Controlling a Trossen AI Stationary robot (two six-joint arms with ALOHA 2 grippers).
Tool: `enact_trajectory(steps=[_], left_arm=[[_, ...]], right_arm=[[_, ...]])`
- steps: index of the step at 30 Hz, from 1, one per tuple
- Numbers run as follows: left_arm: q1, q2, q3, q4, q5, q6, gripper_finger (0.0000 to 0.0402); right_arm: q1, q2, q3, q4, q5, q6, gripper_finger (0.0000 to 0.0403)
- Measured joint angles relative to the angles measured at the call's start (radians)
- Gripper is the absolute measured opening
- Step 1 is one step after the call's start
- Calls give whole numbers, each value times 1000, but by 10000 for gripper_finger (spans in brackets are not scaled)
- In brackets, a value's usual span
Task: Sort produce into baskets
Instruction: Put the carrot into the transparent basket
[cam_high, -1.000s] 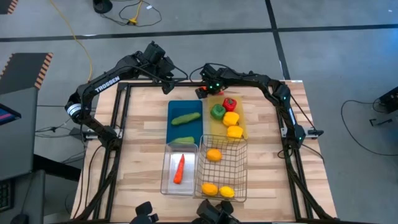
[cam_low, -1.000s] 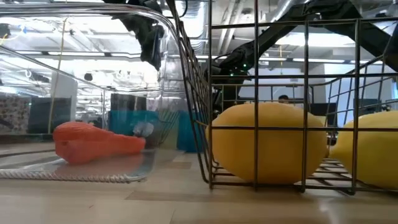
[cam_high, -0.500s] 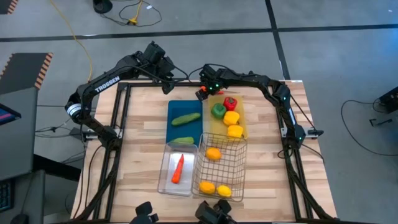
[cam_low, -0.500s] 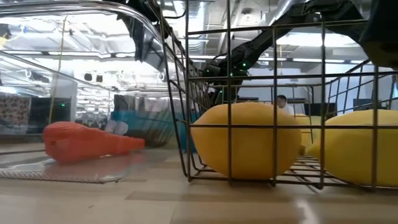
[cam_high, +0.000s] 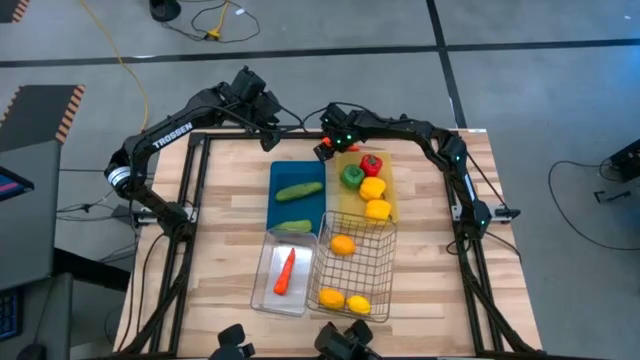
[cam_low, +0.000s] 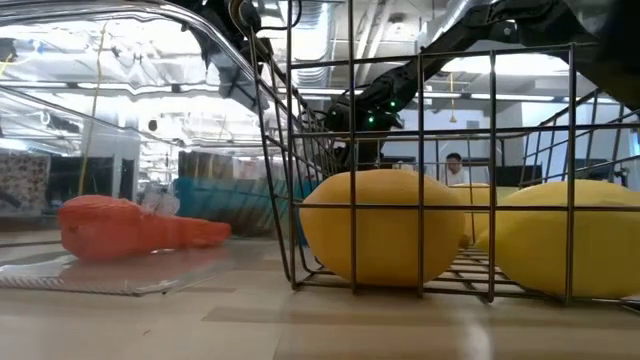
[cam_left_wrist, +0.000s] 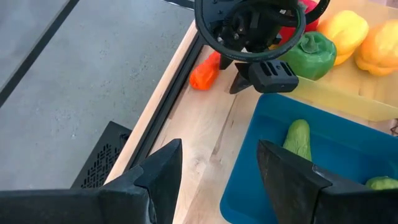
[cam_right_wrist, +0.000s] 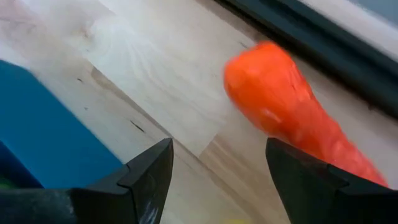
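Note:
An orange carrot (cam_high: 322, 152) lies on the wood at the table's far edge, beside the far corners of the blue tray (cam_high: 298, 170) and the yellow tray (cam_high: 389, 195); it also shows in the right wrist view (cam_right_wrist: 292, 118) and the left wrist view (cam_left_wrist: 204, 71). My right gripper (cam_right_wrist: 217, 180) is open just above and beside the carrot, touching nothing. My left gripper (cam_left_wrist: 217, 174) is open and empty, a little to the left by the far edge. Two cucumbers (cam_high: 298, 191) lie in the blue tray, and several peppers (cam_high: 371, 188) in the yellow tray.
A clear bin (cam_high: 262, 295) holding a carrot (cam_high: 285, 272) and a wire-mesh basket (cam_high: 380, 270) holding an orange (cam_high: 342, 245) and two yellow fruits (cam_high: 343, 300) stand at the near side. A dark frame rail (cam_left_wrist: 168, 74) runs along the far edge. A person (cam_low: 455, 168) sits far behind.
The clear bin and the wire basket, with what lies in them, have slid a little toward the table's left. My left arm has kept still; my right gripper has shifted and turned slightly.

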Motion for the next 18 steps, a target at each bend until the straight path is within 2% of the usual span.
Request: enact_trajectory(steps=[5,12,18], left_arm=[[0,0,0,0,0,0,194],[0,0,0,0,0,0,194],[0,0,0,0,0,0,194]], right_arm=[[-6,0,0,-49,0,154,285],[-33,0,0,-14,-6,415,285],[-52,0,0,3,-115,588,285]])
